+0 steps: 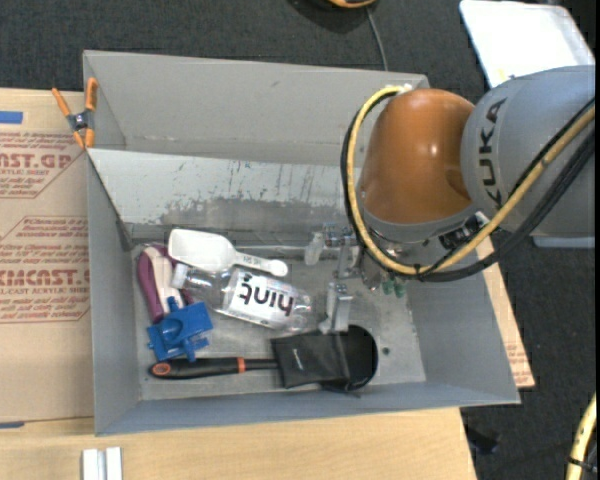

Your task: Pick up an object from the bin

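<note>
Down on the bin (110, 298) floor, a clear bottle (250, 296) with a white label lies on its side. The gripper (332, 278) hangs just beside the bottle's right end. Its two metal fingers (338, 306) are spread apart with nothing between them, the nearer one close against that end of the bottle; whether it touches, I cannot tell. The arm (540, 158) comes in from the right of the bottle, and its orange cover (420, 158) bulges above the wrist as it points down. A black pouch (315, 360) sits just below the bottle's right end, and a black-handled utensil (215, 366) runs below the bottle. A white scoop (205, 250) rests above the bottle, and a blue toy (180, 333) sits at its lower left.
</note>
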You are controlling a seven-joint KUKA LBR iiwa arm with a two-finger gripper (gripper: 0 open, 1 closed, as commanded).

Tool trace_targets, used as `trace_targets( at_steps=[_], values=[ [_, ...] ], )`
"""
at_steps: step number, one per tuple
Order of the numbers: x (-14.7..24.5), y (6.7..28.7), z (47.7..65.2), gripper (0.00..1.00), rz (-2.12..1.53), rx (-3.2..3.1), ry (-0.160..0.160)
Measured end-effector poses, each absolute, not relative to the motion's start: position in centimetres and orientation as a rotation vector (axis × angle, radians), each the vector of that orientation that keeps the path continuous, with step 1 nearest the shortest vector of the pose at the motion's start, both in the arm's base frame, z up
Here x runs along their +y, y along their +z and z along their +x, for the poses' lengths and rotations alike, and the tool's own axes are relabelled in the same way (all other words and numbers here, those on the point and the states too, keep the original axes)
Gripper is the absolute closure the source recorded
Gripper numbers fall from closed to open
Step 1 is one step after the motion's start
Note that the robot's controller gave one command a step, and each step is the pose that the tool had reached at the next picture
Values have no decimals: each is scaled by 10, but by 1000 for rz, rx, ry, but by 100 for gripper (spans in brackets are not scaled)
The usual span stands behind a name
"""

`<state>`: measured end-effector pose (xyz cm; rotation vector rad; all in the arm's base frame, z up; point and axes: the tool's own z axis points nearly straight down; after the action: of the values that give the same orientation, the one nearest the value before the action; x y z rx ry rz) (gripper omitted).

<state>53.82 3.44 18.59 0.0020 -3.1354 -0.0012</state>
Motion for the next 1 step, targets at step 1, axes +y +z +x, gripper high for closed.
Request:
trace_targets(
  at_steps=[1],
  values=[
    [34, 190, 540, 0, 1, -3143, -2]
  ],
)
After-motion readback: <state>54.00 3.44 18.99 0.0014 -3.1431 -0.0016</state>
